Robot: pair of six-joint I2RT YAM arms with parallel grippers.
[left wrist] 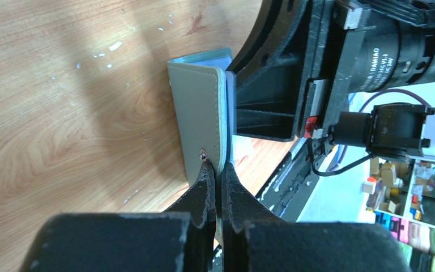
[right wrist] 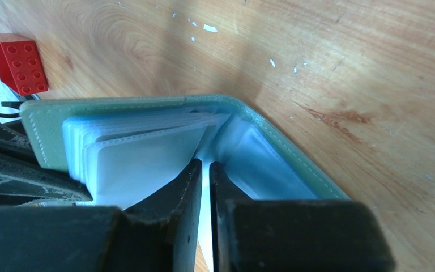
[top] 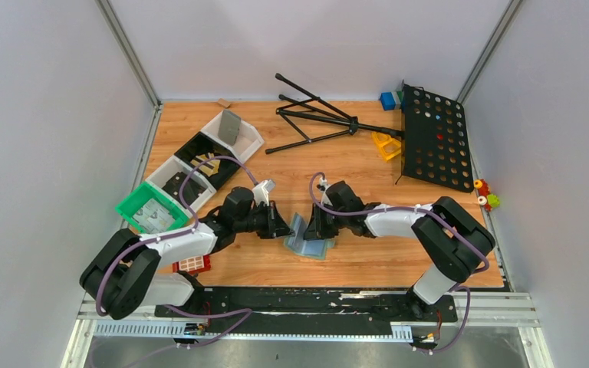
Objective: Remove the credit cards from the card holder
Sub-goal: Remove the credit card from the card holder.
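At the near middle of the bare wooden table (top: 368, 176), seen from above, both arms lean in over the flat grey-blue folding card holder (top: 311, 247), which seems to stand half open on its edge; the left gripper (top: 282, 228) comes at it from one side and the right gripper (top: 312, 228) from the other, I'd guess so that one steadies while the other picks.

From the left wrist, the left gripper (left wrist: 217, 165) is clenched on the lower edge of the card holder (left wrist: 198, 107), on its grey cover, which holds it upright and spread; the right arm's black body looms just behind.

From the right wrist, the right gripper (right wrist: 204, 165) pokes into the fold among the pale translucent pocket sleeves (right wrist: 141, 161); its fingers stand almost together with a thin slit between, and whether they nip a sleeve or a card I cannot tell; no credit cards show clear of the holder, so I judge them not yet out; a small red studded plastic block (right wrist: 17, 62) lies apart on the wood.
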